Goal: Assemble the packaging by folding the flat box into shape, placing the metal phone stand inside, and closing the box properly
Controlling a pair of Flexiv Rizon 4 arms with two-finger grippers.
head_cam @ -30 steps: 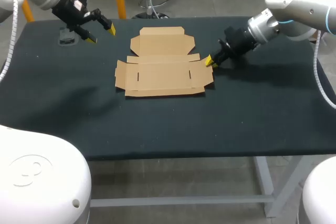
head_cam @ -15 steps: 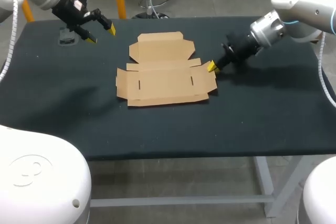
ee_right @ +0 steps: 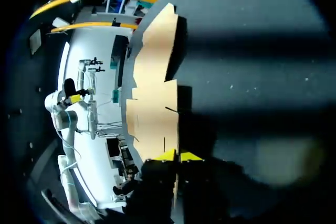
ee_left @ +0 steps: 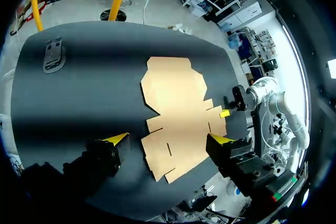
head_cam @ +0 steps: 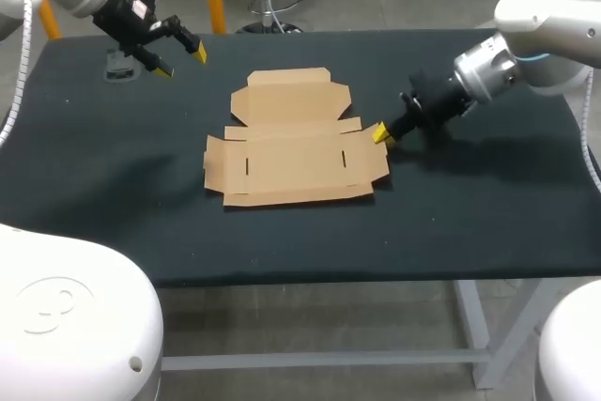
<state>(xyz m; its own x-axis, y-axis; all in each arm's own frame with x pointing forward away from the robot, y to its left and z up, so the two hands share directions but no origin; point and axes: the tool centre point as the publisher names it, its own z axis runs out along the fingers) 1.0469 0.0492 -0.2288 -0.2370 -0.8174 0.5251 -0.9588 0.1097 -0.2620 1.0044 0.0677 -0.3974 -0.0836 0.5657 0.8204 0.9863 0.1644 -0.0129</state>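
The flat cardboard box (head_cam: 291, 143) lies unfolded in the middle of the black table (head_cam: 282, 232). My right gripper (head_cam: 380, 132) is low at the box's right end flap, shut on the flap's edge. In the right wrist view the cardboard (ee_right: 155, 77) runs in between the closed yellow tips of that gripper (ee_right: 178, 156). My left gripper (head_cam: 178, 58) hangs open above the table's back left, holding nothing. The dark metal phone stand (head_cam: 117, 69) lies just beside it. From the left wrist, the box (ee_left: 176, 108) is ahead of the open left gripper (ee_left: 169, 139), and the stand (ee_left: 53, 56) is far off to one side.
The table's front edge (head_cam: 310, 279) is well clear of the box. Dark cloth stretches bare to the left and right of the box.
My right gripper has moved a little to the right and toward the front, dragging the whole box with it toward the front. The left arm has not moved.
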